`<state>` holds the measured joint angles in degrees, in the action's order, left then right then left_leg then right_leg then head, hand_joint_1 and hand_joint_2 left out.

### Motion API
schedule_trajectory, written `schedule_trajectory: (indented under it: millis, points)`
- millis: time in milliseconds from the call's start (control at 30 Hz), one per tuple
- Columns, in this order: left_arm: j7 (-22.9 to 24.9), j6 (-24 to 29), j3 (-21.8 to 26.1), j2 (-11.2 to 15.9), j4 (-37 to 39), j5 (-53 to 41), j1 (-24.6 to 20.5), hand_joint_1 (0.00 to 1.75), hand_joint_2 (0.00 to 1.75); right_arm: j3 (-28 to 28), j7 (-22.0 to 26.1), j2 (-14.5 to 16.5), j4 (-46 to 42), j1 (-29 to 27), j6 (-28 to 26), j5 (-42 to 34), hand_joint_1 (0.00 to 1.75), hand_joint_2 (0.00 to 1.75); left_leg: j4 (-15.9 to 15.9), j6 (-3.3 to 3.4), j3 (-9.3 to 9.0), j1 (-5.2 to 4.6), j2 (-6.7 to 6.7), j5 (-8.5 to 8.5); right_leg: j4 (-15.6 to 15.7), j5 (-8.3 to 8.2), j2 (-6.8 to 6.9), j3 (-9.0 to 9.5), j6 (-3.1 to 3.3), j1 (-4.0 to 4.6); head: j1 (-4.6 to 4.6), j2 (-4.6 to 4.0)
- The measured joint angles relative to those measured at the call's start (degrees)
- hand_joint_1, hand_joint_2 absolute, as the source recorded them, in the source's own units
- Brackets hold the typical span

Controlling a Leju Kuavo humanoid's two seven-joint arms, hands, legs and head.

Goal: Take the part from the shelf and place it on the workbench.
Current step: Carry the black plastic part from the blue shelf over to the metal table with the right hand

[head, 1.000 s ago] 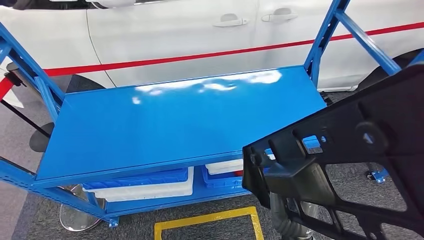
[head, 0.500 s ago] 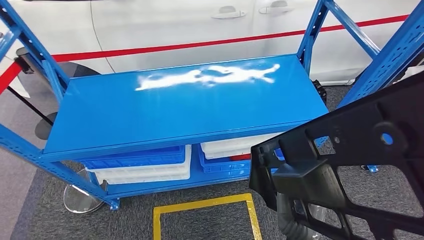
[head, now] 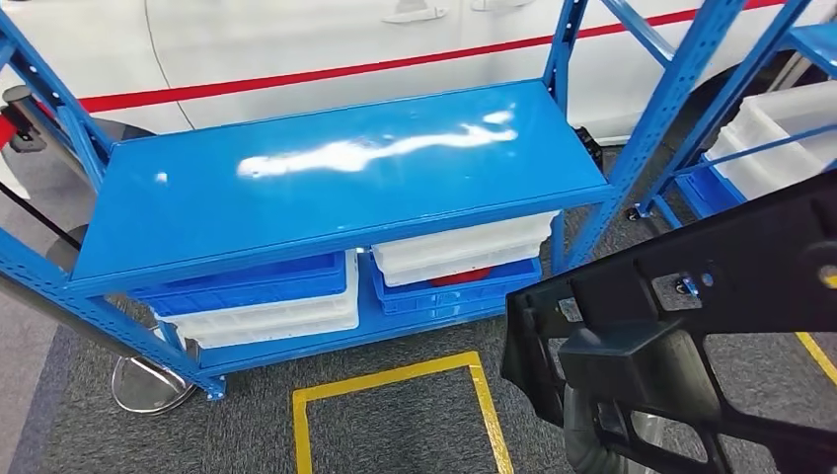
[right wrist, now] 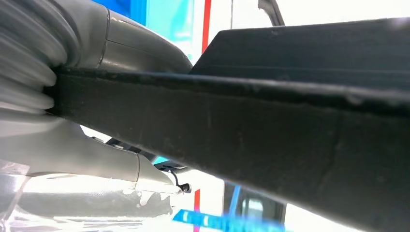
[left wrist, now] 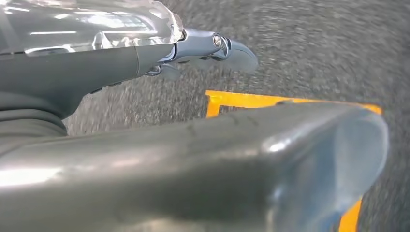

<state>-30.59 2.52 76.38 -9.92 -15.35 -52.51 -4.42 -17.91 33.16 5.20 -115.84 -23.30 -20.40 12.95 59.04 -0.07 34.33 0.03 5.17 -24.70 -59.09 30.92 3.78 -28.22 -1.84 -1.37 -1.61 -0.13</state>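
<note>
Part first: we carry a big black moulded plastic frame, ribbed and full of cut-outs, low at our right side and nearest of all in the head view. We judge it stiff and fairly light for its bulk, with a matt surface that should not slip, but long and awkward, so it will want to swing and catch on uprights. Its thin struts look like the weak spots; the thick boxed section near its near end is where we would take hold.

Our right hand grips it now: in the right wrist view a flat black bar of the frame runs straight out from the ribbed cover, with the grey thumb lying along one side of it. Our left hand hangs over grey carpet and a yellow floor marking, holding nothing, fingers apart.

Beyond the marking stands a blue shelf unit, its top deck bare and glossy, with blue and white bins stacked on the tier below. Behind it is a white car with a red stripe. Farther right, another blue rack carries a white bin.

We judge the part already taken and in transit; setting it down is not yet done.
</note>
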Motion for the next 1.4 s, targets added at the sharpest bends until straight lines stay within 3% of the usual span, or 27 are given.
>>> schedule_trajectory:
  millis: [67, 100, 200, 233, 267, 300, 333, 367, 433, 500, 567, 633, 700, 767, 800, 867, 900, 967, 1067, 1133, 1200, 1267, 1300, 1333, 1367, 1400]
  points:
    - [0.0, 0.0, -0.3, 0.0, 0.0, -0.3, -0.1, 0.00, 0.00, 0.6, -0.1, 0.6, -0.6, -1.0, 0.0, 0.3, 1.75, 1.75, 0.2, -0.89, 0.24, 0.27, 0.52, 0.12, 0.2, -0.51, -0.90, -0.86, 1.56, 0.16, 0.03, -0.01]
    - [0.1, 0.1, -0.4, 0.1, 0.0, -0.4, -0.2, 0.00, 0.00, 1.0, -0.2, 1.0, -0.9, -1.4, 0.1, 0.5, 1.75, 1.75, 1.0, -1.27, 0.59, 0.44, -0.19, -0.90, 0.3, -0.98, -1.43, -1.34, 2.15, 0.20, 0.02, -0.01]
    - [0.2, 0.4, -0.9, 0.1, 0.0, -0.7, 0.0, 0.00, 0.00, 1.4, 0.4, 1.8, -1.2, -2.8, 0.0, 0.6, 1.75, 1.75, 9.0, -1.75, 3.06, 0.63, -3.80, -8.16, 0.3, -2.58, -3.11, -3.15, 3.31, 0.37, -0.03, 0.00]
    - [0.3, 0.6, -1.0, 0.1, 0.0, -0.9, 0.1, 0.00, 0.00, 1.5, 0.7, 1.9, -1.2, -3.4, -0.1, 0.6, 1.75, 1.75, 12.4, -1.65, 3.81, 0.62, -4.34, -9.98, 0.3, -3.13, -3.79, -3.83, 3.47, 0.55, -0.03, 0.00]
    - [0.4, 0.7, -1.0, 0.1, 0.0, -0.9, 0.1, 0.00, 0.00, 1.5, 0.9, 2.0, -1.2, -3.9, -0.2, 0.7, 1.75, 1.75, 14.6, -1.46, 4.01, 0.60, -4.57, -10.62, 0.2, -3.65, -4.50, -4.48, 3.54, 0.75, -0.03, -0.01]
    - [0.5, 0.8, -1.1, 0.1, 0.0, -1.0, 0.1, 0.00, 0.00, 1.5, 1.0, 2.1, -1.2, -4.3, -0.3, 0.7, 1.75, 1.75, 14.9, -1.15, 3.29, 0.54, -4.69, -10.11, 0.2, -4.15, -5.28, -5.08, 3.56, 0.96, -0.03, -0.01]
    - [0.6, 0.8, -1.1, 0.1, 0.0, -1.0, 0.1, 0.00, 0.00, 1.6, 1.1, 2.2, -1.2, -4.7, -0.3, 0.7, 1.75, 1.75, 12.9, -0.71, 1.47, 0.39, -4.93, -8.75, 0.1, -4.61, -6.09, -5.58, 3.55, 1.14, -0.03, -0.01]
    - [0.7, 0.8, -1.2, 0.1, 0.0, -1.0, 0.0, 0.00, 0.00, 1.6, 1.1, 2.3, -1.2, -4.8, -0.4, 0.7, 1.75, 1.75, 9.0, -0.05, -1.23, 0.18, -5.62, -7.15, 0.1, -5.01, -6.86, -5.94, 3.54, 1.30, -0.03, -0.01]
    - [0.9, 0.8, -1.2, 0.5, 0.0, -0.9, 0.0, 0.00, 0.00, 1.7, 0.7, 2.5, -1.2, -4.6, -0.2, 0.8, 1.75, 1.75, 1.0, 1.30, -6.14, -0.13, -8.07, -5.59, 0.1, -5.80, -8.15, -6.50, 3.25, 1.38, 0.05, 0.00]
    - [1.1, 0.8, -1.2, 0.8, 0.0, -0.7, -0.1, 0.00, 0.00, 1.8, -0.1, 2.7, -1.2, -4.1, 0.3, 1.0, 1.75, 1.75, -2.3, 1.71, -7.66, -0.39, -9.27, -5.58, 0.2, -6.55, -9.19, -6.93, 2.60, 1.03, 0.06, 0.01]
    - [1.2, 0.8, -1.2, 0.8, 0.0, -0.3, -0.2, 0.00, 0.00, 1.9, -0.7, 2.9, -1.2, -3.7, 0.7, 1.3, 1.75, 1.75, -3.3, 1.53, -7.75, -0.41, -8.10, -4.78, 0.3, -7.13, -9.96, -7.22, 1.89, 0.85, -0.01, 0.00]
    - [1.3, 0.8, -1.2, 0.8, 0.0, 0.3, -0.2, 0.00, 0.00, 1.9, -0.8, 3.0, -1.1, -3.1, 0.8, 1.6, 1.75, 1.75, -4.5, 1.72, -7.90, -0.06, -6.64, -3.66, -1.4, -5.66, -8.11, -8.21, 1.31, 1.04, 0.27, 0.00]
    - [1.5, 0.8, -1.1, 1.0, 0.0, 0.8, 0.0, 0.00, 0.00, 1.8, -0.8, 2.9, -0.5, -2.1, 0.6, 1.8, 1.75, 1.75, -4.9, 1.91, -7.48, 0.06, -5.03, -2.95, -7.4, -1.50, -5.27, -10.82, 0.70, 0.87, 0.56, 0.00]
    - [1.7, 0.8, -0.9, 1.2, 0.0, 1.1, 0.2, 0.00, 0.00, 1.7, -0.8, 2.9, 0.4, -1.2, 0.4, 1.8, 1.75, 1.75, -4.5, 1.82, -6.72, 0.10, -3.24, -2.78, -13.5, 1.43, -4.22, -13.01, 0.01, 0.34, 0.60, 0.00]
    - [1.8, 0.8, -0.9, 1.3, 0.0, 1.1, 0.2, 0.00, 0.00, 1.7, -0.8, 2.9, 0.8, -0.9, 0.2, 1.7, 1.75, 1.75, -4.2, 1.70, -6.39, 0.16, -2.43, -2.81, -14.1, 1.37, -3.95, -12.82, -0.32, 0.05, 0.60, 0.00]
    - [1.9, 0.8, -0.8, 1.4, 0.0, 1.3, 0.2, 0.00, 0.00, 1.6, -0.8, 2.9, 1.5, -0.3, -0.1, 1.4, 1.75, 1.75, -3.3, 1.19, -5.89, 0.40, -0.99, -3.09, -9.2, -1.15, -2.85, -9.19, -0.92, -0.47, 0.61, 0.01]
    - [2.0, 0.9, -0.8, 1.4, 0.0, 1.3, 0.1, 0.00, 0.00, 1.5, -0.8, 2.9, 1.9, 0.1, -0.1, 1.1, 1.75, 1.75, -2.8, 0.76, -5.68, 0.43, -0.40, -3.37, -5.6, -2.16, -1.71, -6.97, -0.92, -0.52, 0.62, 0.01]
    - [2.1, 0.9, -0.8, 1.6, 0.0, 1.5, 0.1, 0.00, 0.00, 1.3, -0.8, 2.9, 2.4, 0.9, -0.1, 0.6, 1.75, 1.75, -1.8, -0.20, -5.39, 0.29, 0.53, -4.00, -1.2, -3.12, -0.32, -4.45, -0.09, -0.44, 0.57, 0.01]
    - [2.2, 1.0, -0.5, 1.8, 0.0, 1.9, -0.2, 0.00, 0.00, 1.2, -0.7, 2.8, 3.0, 1.3, 0.3, -0.2, 1.75, 1.75, -1.4, -1.22, -5.60, 0.32, 1.59, -4.29, -0.9, -3.22, -1.42, -4.88, 1.61, -0.13, 0.49, 0.01]
    - [2.2, 1.0, -0.3, 1.9, 0.0, 1.9, -0.3, 0.00, 0.00, 1.0, -0.7, 2.8, 3.2, 1.6, 0.5, -0.6, 1.75, 1.75, 0.4, -1.74, -4.98, 0.63, -0.06, -6.02, -0.8, -3.63, -2.52, -5.24, 2.42, -0.19, 0.46, 0.01]
    - [2.2, 1.0, -0.1, 2.0, 0.0, 1.9, -0.2, 0.00, 0.00, 0.8, -0.5, 2.8, 3.3, 2.0, 0.6, -1.0, 1.75, 1.75, 6.6, -1.95, -2.38, 0.81, -3.13, -9.99, -0.7, -3.99, -3.74, -5.67, 2.97, -0.12, 0.45, 0.00]
    - [2.2, 1.0, 0.1, 2.0, 0.0, 1.8, 0.0, 0.00, 0.00, 0.7, -0.4, 2.8, 3.3, 2.2, 0.8, -1.3, 1.75, 1.75, 13.7, -1.81, 0.82, 0.79, -4.44, -12.89, -0.8, -4.22, -5.21, -6.03, 3.29, 0.19, 0.45, -0.01]
    - [2.2, 0.9, 0.1, 2.1, 0.0, 1.8, 0.0, 0.00, 0.00, 0.7, -0.3, 2.8, 3.4, 2.2, 0.8, -1.5, 1.75, 1.75, 15.1, -1.63, 1.49, 0.76, -4.62, -12.80, -0.8, -4.29, -6.02, -6.10, 3.36, 0.35, 0.45, 0.00]
    - [2.2, 0.9, 0.1, 2.1, 0.0, 1.8, 0.0, 0.00, 0.00, 0.7, -0.2, 2.8, 3.4, 2.2, 0.8, -1.5, 1.75, 1.75, 14.0, -1.35, 1.06, 0.71, -4.79, -11.47, -0.8, -4.33, -6.86, -6.09, 3.38, 0.49, 0.45, 0.00]
    - [2.2, 0.9, 0.1, 2.1, 0.0, 1.7, 0.0, 0.00, 0.00, 0.7, -0.1, 2.8, 3.4, 2.2, 0.9, -1.6, 1.75, 1.75, 10.9, -0.94, -0.29, 0.63, -5.32, -9.28, -0.9, -4.36, -7.71, -6.00, 3.35, 0.60, 0.45, 0.00]
    - [2.2, 0.9, 0.1, 2.1, 0.0, 1.7, 0.0, 0.00, 0.00, 0.7, -0.1, 2.8, 3.4, 2.2, 0.9, -1.6, 1.75, 1.75, 6.9, -0.41, -1.98, 0.56, -6.98, -7.14, -0.9, -4.42, -8.49, -5.97, 3.28, 0.58, 0.47, 0.00]
